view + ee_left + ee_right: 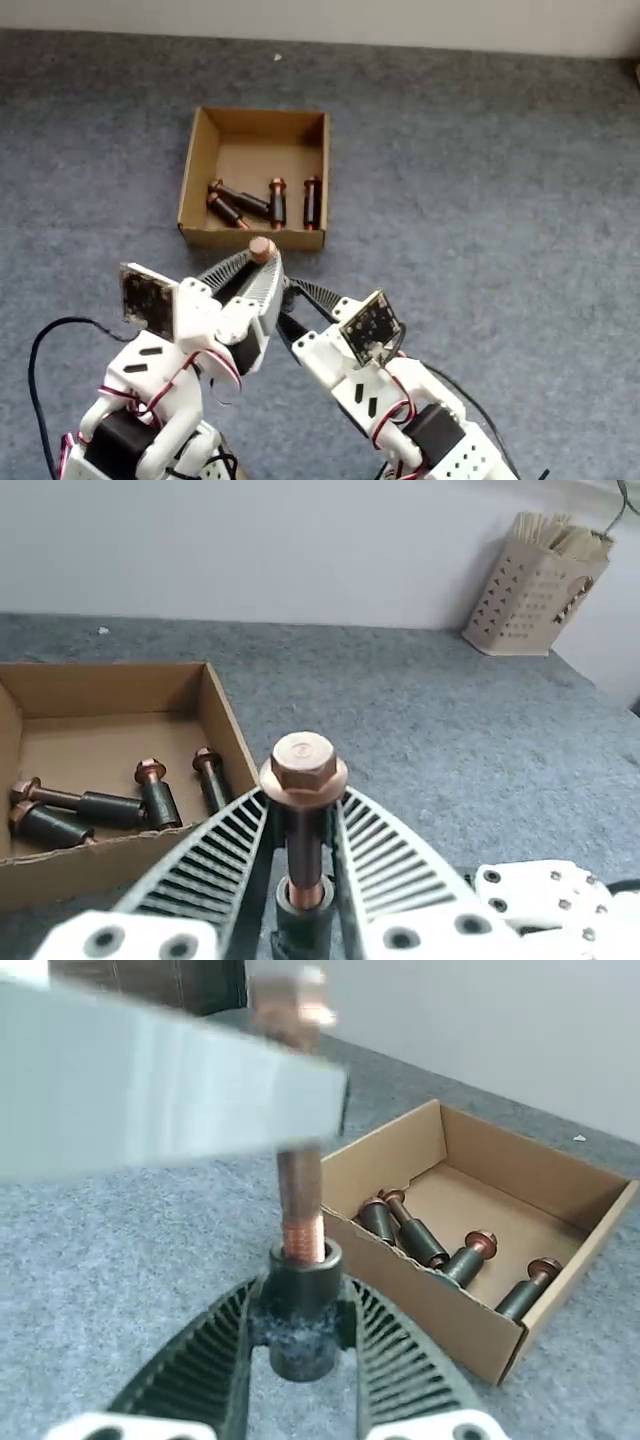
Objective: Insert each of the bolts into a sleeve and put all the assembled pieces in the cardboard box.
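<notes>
Between the ribbed fingers (pixel 235 845) of the left gripper (pixel 303 815) a copper bolt (pixel 303 765) is pinched by its shaft. Its long axis stands upright, with the hexagonal head on top, just above the fingertips, and the threaded end pointing down. Directly under it, the right gripper (pixel 300 1300) is clamped on a dark sleeve (pixel 300 1345), also upright and on the same axis, with its open mouth facing up. The bolt's lower end sits inside that mouth, while most of the shaft is exposed above the rim.

Just beyond the two fingertips, on the grey table covering (pixel 480 180), lies the cardboard box (pixel 196 165), its near wall close to the bolt head in the high view. Four assembled pieces (pixel 277 202) lie flat on its floor: two roughly side by side with their copper heads away from the grippers, two slanted with their heads towards the box's left wall. Farther off, against the wall, stands a perforated holder (pixel 535 590) of sticks.
</notes>
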Tool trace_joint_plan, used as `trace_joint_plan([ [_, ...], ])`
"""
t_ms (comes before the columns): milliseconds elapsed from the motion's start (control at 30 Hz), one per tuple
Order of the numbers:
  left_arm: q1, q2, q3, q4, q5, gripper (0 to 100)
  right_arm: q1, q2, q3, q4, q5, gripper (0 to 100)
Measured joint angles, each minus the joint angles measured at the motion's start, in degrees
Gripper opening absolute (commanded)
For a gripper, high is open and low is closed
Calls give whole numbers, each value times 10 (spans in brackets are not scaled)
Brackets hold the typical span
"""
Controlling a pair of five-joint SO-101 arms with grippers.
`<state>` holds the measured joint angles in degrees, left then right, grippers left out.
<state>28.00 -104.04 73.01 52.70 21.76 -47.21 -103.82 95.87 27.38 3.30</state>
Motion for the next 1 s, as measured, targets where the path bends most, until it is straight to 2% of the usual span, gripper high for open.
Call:
trace_joint_plan([
  [167,9,0,1,4,-1,15,2,0,0,0,0,5],
  [367,-25,1,4,4,2,159,2,0,0,0,0,5],
  [467,-52,1,23,4,2,161,4,1,0,0,-1,5],
  [800,-56,1,28,8,1,161,5,1,0,0,-1,5],
  [1000,-55,1,-44,91,1,164,46,0,0,0,0,5],
])
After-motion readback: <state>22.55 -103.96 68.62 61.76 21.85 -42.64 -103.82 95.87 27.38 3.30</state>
